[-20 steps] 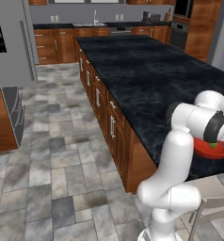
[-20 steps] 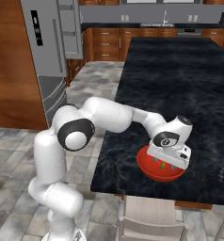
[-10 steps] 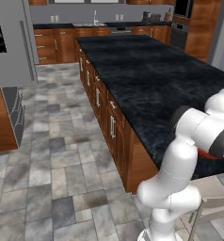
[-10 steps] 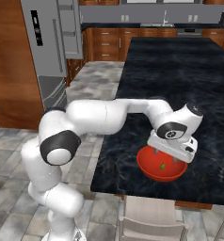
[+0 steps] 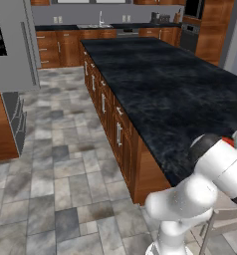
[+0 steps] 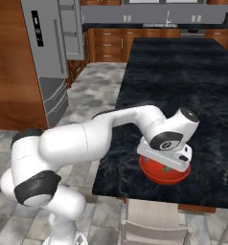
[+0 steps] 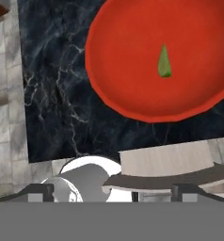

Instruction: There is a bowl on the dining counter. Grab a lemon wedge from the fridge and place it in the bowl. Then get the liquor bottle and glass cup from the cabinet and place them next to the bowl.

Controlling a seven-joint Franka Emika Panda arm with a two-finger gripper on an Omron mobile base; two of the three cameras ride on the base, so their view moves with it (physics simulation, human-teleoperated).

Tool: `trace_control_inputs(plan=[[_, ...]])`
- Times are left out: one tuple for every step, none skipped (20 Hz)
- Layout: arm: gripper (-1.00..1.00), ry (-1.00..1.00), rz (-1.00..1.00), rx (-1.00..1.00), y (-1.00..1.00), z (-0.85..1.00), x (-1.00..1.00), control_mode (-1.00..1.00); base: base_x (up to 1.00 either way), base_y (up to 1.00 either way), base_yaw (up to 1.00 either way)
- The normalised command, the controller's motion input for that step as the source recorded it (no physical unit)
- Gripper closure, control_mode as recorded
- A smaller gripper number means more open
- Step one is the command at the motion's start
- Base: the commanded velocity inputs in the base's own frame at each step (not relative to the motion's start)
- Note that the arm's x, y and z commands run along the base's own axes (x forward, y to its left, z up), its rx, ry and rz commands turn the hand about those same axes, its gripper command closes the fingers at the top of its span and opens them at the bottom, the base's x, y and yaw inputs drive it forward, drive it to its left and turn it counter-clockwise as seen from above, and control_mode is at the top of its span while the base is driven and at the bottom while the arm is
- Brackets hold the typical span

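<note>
Gripper (image 6: 166,167) sits directly above the bowl (image 6: 165,175), jaws spread wide and holding nothing. In the hand view the two finger tips (image 7: 41,190) stand far apart at the bottom, nothing between them. Just ahead of the jaws in that view is a pale wooden chair (image 7: 168,160) tucked against the counter edge, then the near edge of the dining counter (image 7: 62,94), black with white veining. The red bowl (image 7: 132,52) lies further ahead and off to the right of the jaws' midline, resting on the counter close to its edge. The lemon wedge (image 7: 164,62) lies inside the bowl near its centre, loose, clear of the fingers, thin end pointing away from the jaws.

Right base view: hand hangs over the bowl, hiding most of its inside; bowl rim shows below and around the hand. Chair (image 6: 156,221) sits below the counter edge on the near side of the jaws.

Left base view: a sliver of the red bowl (image 5: 229,142) peeks past the arm's elbow at the counter's near right corner.

Far beyond the jaws, across the tiled floor (image 6: 92,95), stands the grey fridge (image 6: 51,52), one door open. Brown base cabinets (image 5: 60,47) line the back wall, well apart from the jaws.
</note>
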Motion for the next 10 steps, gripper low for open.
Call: trace_control_inputs(plan=[[-1.0, 0.0, 0.1, -0.16, 1.0, 0.0, -0.43, -1.0, 0.0, 0.0, 0.0], [-1.0, 0.0, 0.09, -0.14, 1.0, 0.0, -0.4, -1.0, 0.0, 0.0, 0.0], [-1.0, 0.0, 0.08, -0.13, 1.0, 0.0, -0.4, -1.0, 0.0, 0.0, 0.0], [-1.0, 0.0, 0.08, -0.12, 1.0, 0.0, -0.36, -1.0, 0.0, 0.0, 0.0], [-1.0, 0.0, 0.07, -0.12, 1.0, 0.01, -0.29, -1.0, 0.0, 0.0, 0.0], [-1.0, 0.0, 0.06, -0.11, 1.0, 0.07, -0.25, -1.0, 0.0, 0.0, 0.0], [-1.0, 0.0, 0.05, -0.11, 1.0, 0.12, -0.2, -1.0, 0.0, 0.0, 0.0], [-1.0, 0.0, 0.01, -0.12, 1.0, 0.07, -0.18, -1.0, 0.0, 0.0, 0.0], [-1.0, 0.0, 0.0, -0.13, 1.0, 0.02, -0.21, -1.0, 0.0, 0.0, 0.0], [-1.0, 0.0, 0.0, -0.15, 1.0, 0.0, -0.18, -1.0, 0.0, 0.0, 0.0]])
